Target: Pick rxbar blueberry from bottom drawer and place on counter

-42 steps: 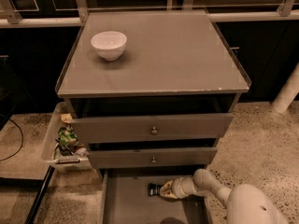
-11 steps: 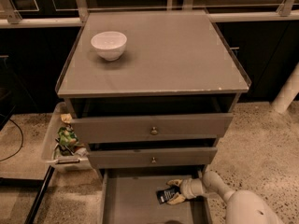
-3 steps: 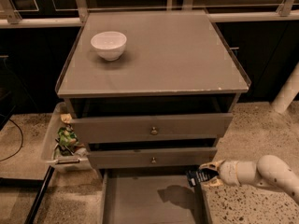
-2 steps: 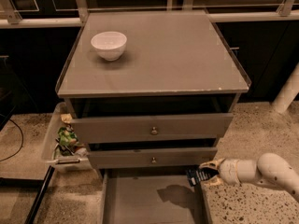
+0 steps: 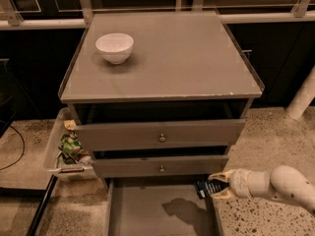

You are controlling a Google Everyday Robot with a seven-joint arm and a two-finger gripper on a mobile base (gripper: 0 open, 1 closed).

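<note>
Your rxbar blueberry (image 5: 204, 188) is a small flat rectangle in a dark wrapper with a patch of pale print too small to read. It is pinched between the two tan fingers of the claw (image 5: 213, 186), which is closed on it in the air over the right side of the bottom drawer (image 5: 147, 213). That drawer stands pulled out, with a plain matte grey floor carrying a soft shadow. Behind the claw you see a smooth, rounded cream arm (image 5: 285, 183) over speckled stone floor (image 5: 266, 146). Above, two grey drawer fronts carry small round metal knobs (image 5: 162, 137). The desk (image 5: 167, 63) is flat grey with a chipped pale front edge, and a round white bowl (image 5: 114, 47) stands near its back left corner.
</note>
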